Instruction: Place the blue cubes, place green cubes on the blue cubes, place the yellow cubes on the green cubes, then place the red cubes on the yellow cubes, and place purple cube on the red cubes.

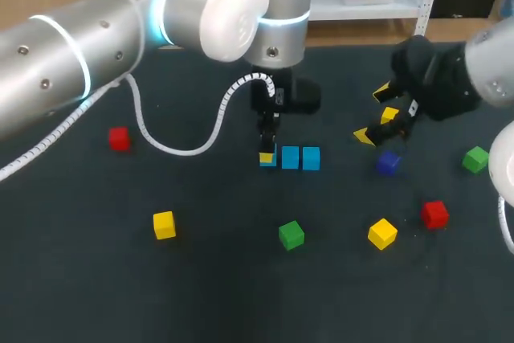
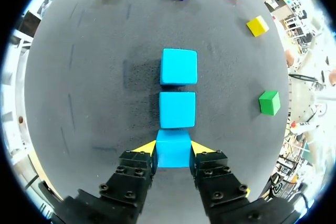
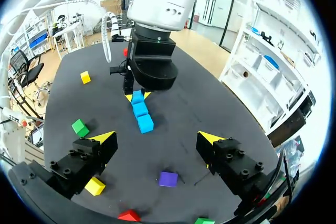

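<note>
Our left gripper [image 2: 173, 146] is clamped on the blue cube [image 2: 172, 155] at the left end of the left-to-right row [image 1: 291, 158] of three, and the closest green cube [image 1: 291, 234] sits near of that row, handier for this arm than for our wide-open right gripper [image 3: 157, 139].

Lighting is even and diffuse, from overhead. The dark matte surface [image 1: 225, 295] reflects little. Loose cubes [image 1: 291, 234] cast short, soft shadows. The left arm [image 1: 96, 38] carries broad highlights on its pale housing, with lit rings at its joints. In the left wrist view, a faint shadow patch lies beside the blue cubes [image 2: 177, 109].
</note>
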### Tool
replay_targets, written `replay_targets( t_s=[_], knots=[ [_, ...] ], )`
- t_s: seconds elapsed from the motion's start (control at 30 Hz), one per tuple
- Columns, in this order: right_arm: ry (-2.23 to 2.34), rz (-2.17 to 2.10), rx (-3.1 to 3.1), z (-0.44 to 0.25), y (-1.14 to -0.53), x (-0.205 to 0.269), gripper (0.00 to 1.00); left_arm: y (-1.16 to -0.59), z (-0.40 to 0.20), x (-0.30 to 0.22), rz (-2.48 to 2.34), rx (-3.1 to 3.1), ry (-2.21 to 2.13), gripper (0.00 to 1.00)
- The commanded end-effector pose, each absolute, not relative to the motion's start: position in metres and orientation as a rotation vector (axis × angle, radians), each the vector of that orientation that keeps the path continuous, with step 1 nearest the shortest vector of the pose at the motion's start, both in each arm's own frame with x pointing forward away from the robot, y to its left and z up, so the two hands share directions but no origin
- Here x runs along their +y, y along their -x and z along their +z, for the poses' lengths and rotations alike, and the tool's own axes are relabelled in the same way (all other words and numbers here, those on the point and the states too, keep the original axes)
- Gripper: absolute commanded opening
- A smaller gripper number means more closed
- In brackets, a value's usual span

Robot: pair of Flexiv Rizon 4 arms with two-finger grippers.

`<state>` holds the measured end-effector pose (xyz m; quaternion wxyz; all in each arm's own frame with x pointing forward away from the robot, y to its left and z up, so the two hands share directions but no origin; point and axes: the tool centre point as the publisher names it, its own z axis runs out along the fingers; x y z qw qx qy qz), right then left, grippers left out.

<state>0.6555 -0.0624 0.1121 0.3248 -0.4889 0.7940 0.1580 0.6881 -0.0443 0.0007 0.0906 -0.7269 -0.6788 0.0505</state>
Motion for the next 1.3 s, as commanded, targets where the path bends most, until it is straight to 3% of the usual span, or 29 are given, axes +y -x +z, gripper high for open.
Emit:
replay_targets(
  t_s=[0.03, 0.6, 0.63, 0.7, 0.73, 0.77, 0.8, 1.3],
  knots=[
    [1.283, 0.419, 2.08, 0.112, -0.656, -0.063, 1.0, -0.693, -0.001, -0.047, 0.159, -2.001, 2.152, 0.0],
    [1.283, 0.419, 2.08, 0.112, -0.656, -0.063, 1.0, -0.693, -0.002, -0.047, 0.149, -1.982, 2.163, 0.0],
    [1.283, 0.419, 2.08, 0.112, -0.656, -0.063, 1.0, -0.693, -0.002, -0.047, 0.149, -1.982, 2.162, 0.11],
    [1.283, 0.419, 2.08, 0.112, -0.656, -0.063, 1.0, -0.693, -0.002, -0.047, 0.147, -1.982, 2.161, 0.16],
    [1.283, 0.419, 2.08, 0.112, -0.656, -0.063, 1.0, -0.693, -0.002, -0.047, 0.149, -1.979, 2.157, 0.29],
    [1.283, 0.419, 2.08, 0.112, -0.656, -0.063, 1.0, -0.693, -0.002, -0.046, 0.155, -1.997, 2.144, 0.94],
    [1.283, 0.419, 2.08, 0.112, -0.656, -0.063, 1.0, -0.693, -0.002, -0.047, 0.157, -1.998, 2.146, 1.0],
    [1.283, 0.419, 2.08, 0.112, -0.656, -0.063, 1.0, -0.689, -0.001, -0.038, 0.196, -2.106, 2.069, 1.0]
  ],
)
